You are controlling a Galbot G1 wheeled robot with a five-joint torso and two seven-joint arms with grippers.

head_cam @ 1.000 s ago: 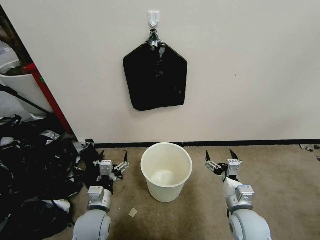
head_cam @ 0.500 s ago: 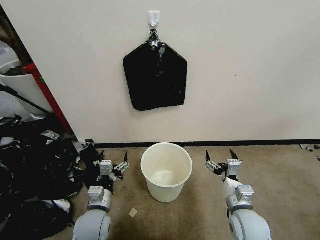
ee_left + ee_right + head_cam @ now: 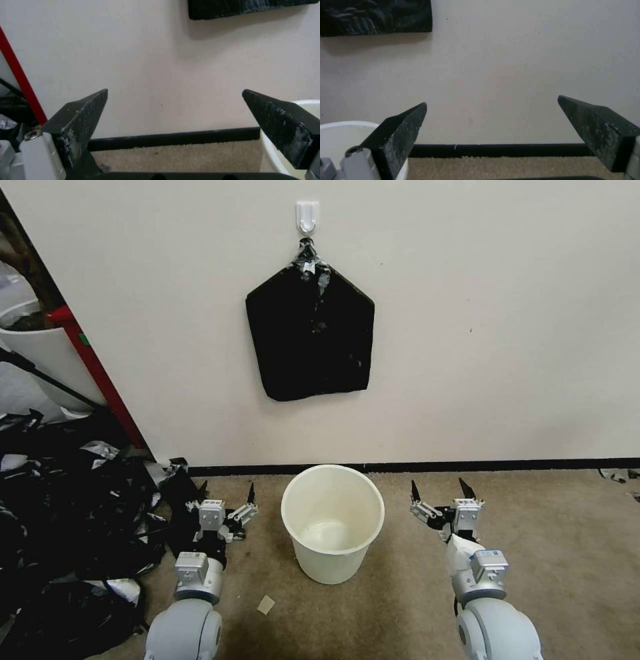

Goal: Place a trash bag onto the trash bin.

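the trash bin (image 3: 332,523) stands upright and unlined on the carpet (image 3: 567,553), close to the black baseboard (image 3: 507,465) at the foot of the wall (image 3: 507,313). our left gripper (image 3: 227,495) hovers just beside the bin on one side, fingers spread wide, holding nothing; our right gripper (image 3: 439,489) hovers near the other side, equally wide and bare. above the bin a flat black pack (image 3: 310,337) hangs from a white hook (image 3: 307,215). a heap of black plastic scraps (image 3: 67,527) covers the carpet's left edge. we cannot pick out the trash bag itself.
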